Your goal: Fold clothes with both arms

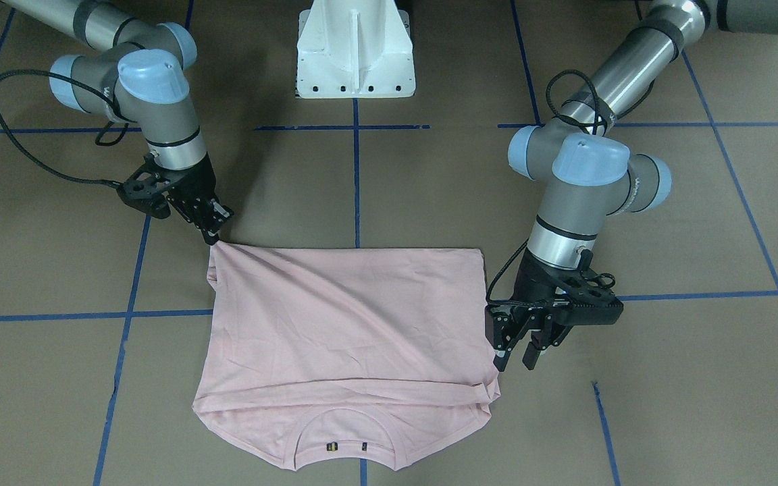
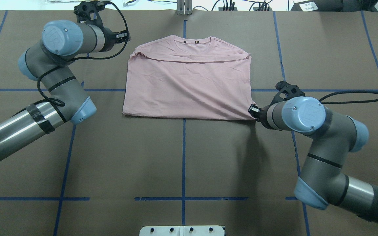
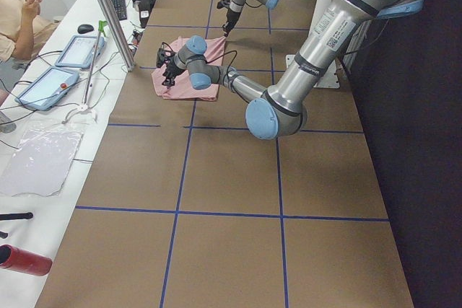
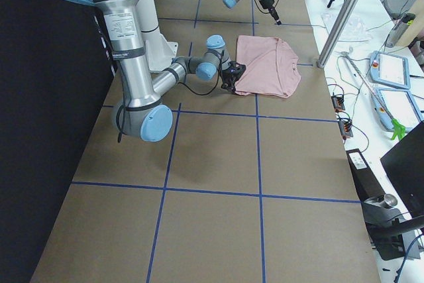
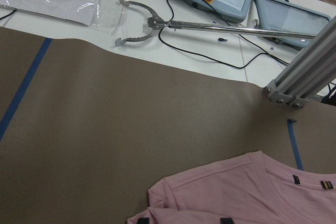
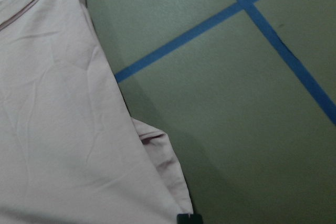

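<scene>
cut off at bottom edge | T-shirt (image 5: 236,192) | left fingers (image 5: 226,220) | right fingers (image 6: 185,217)

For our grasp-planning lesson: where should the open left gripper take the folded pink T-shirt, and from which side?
Probably the layered corner of the T-shirt nearest the collar, approached from outside its side edge, where the left gripper hangs open. The stacked layers bunch up there, giving an edge to pinch; the middle lies flat.

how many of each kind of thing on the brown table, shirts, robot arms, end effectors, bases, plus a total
pink T-shirt: 1
robot arms: 2, the left arm and the right arm
end effectors: 2, the left end effector and the right end effector
white pedestal base: 1
total: 6
</scene>
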